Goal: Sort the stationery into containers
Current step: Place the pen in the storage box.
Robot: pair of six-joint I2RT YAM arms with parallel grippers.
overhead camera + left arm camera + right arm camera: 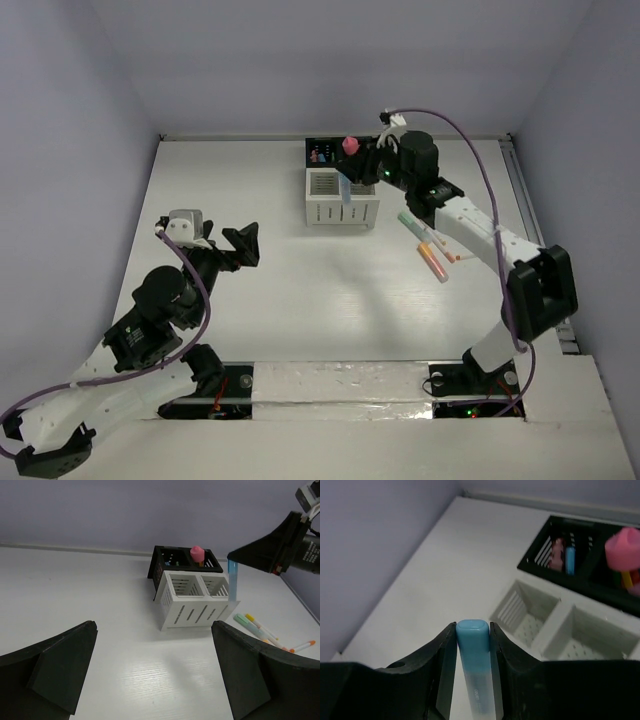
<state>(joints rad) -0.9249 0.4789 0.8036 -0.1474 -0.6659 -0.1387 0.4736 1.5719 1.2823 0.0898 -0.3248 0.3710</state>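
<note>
- One white table [300,300], walled on three sides. A broad run of tabletop lies between the left arm and the organizer, and a rail lines the right edge.
- Two arms. The left arm is folded low near its base, and the right arm reaches far forward to the organizer.
- The left gripper [245,243] [154,630] is spread wide with nothing between its fingers. It points across the table at the containers, well apart from them.
- The right gripper [362,165] [472,630] is clamped tight on one blue marker [346,187] [232,580] [474,670]. Its fingers press both sides of the marker's upper end.
- There are two container blocks, touching back to front, near the far wall. The white block [342,212] [195,615] is on the near side and the black block [325,152] [160,565] is behind it. Each has two square compartments, four in all.
- The blue marker hangs upright by the white block. I cannot tell which of the two compartments, if either, is under it.
- One thick pink piece [351,145] [197,554] [622,550] stands up out of the black block's right compartment.
- In the black block's left compartment, at least two sticks show: one blue [569,560] and one pink [557,555].
- Loose markers [435,262] [257,627] lie on the table to the right of the white block, close together and near the right arm's forearm. At least three show, and the arm hides part of the group.
</note>
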